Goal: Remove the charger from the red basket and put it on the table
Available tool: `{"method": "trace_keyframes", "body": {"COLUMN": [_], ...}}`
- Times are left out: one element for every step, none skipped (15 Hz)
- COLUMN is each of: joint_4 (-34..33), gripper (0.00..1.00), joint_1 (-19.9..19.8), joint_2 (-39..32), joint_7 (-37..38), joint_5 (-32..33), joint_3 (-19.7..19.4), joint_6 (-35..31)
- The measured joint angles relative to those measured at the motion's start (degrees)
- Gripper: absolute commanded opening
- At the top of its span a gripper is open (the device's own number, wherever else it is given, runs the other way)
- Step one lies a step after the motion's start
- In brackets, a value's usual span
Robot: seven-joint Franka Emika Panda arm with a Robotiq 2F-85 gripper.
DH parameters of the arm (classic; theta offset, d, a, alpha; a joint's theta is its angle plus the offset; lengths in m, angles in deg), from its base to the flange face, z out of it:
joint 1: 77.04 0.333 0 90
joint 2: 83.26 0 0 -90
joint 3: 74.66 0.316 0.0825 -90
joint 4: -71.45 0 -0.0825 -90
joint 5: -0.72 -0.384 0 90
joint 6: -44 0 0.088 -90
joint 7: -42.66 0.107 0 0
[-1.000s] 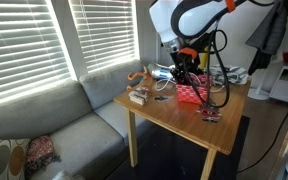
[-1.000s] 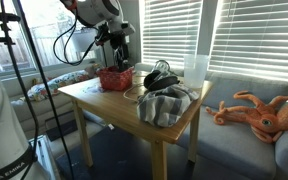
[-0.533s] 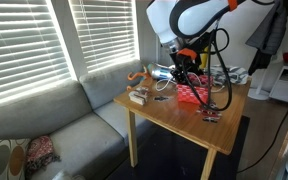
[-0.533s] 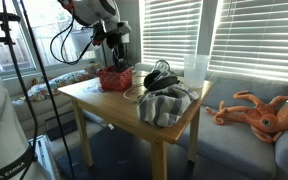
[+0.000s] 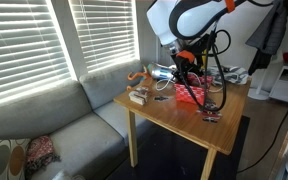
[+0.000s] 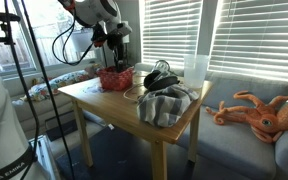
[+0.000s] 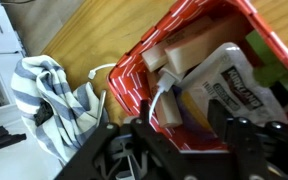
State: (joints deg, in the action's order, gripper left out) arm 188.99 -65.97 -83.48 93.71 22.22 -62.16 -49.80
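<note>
The red basket stands on the light-wood table and shows in both exterior views. In the wrist view the red basket holds a tan block, a white packet and a pale cable. My gripper hangs just above the basket. In the wrist view its fingers are spread apart with nothing between them. A thin white cord, the charger, hangs over the edge of the basket. I cannot tell whether it touches the gripper.
A striped cloth lies on the table near the basket. A black object and a white container stand behind it. Small items lie at the far side. A grey sofa surrounds the table.
My gripper has moved slightly sideways above the red basket. Nothing else has visibly moved.
</note>
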Motion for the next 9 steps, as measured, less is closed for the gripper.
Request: {"method": "trace_keyframes", "body": {"joint_4": [0.0, 0.0, 0.0, 0.0, 0.0, 0.0, 0.0, 0.0, 0.0], "gripper": [0.63, 0.62, 0.61, 0.62, 0.61, 0.62, 0.62, 0.61, 0.59], "joint_1": [-0.2, -0.3, -0.5, -0.6, -0.6, -0.6, -0.6, -0.6, -0.6], "joint_2": [-0.1, -0.3, -0.4, -0.6, -0.7, -0.7, -0.8, -0.8, -0.8], "joint_7": [0.4, 0.7, 0.8, 1.0, 1.0, 1.1, 1.1, 1.1, 1.1], "joint_5": [0.0, 0.0, 0.0, 0.0, 0.0, 0.0, 0.0, 0.0, 0.0], "joint_3": [-0.4, -0.9, -1.3, -1.7, -2.0, -2.2, -2.4, -2.6, -2.7], "joint_6": [-0.3, -0.6, -0.9, -1.1, -1.3, -1.4, -1.6, -1.7, -1.8]}}
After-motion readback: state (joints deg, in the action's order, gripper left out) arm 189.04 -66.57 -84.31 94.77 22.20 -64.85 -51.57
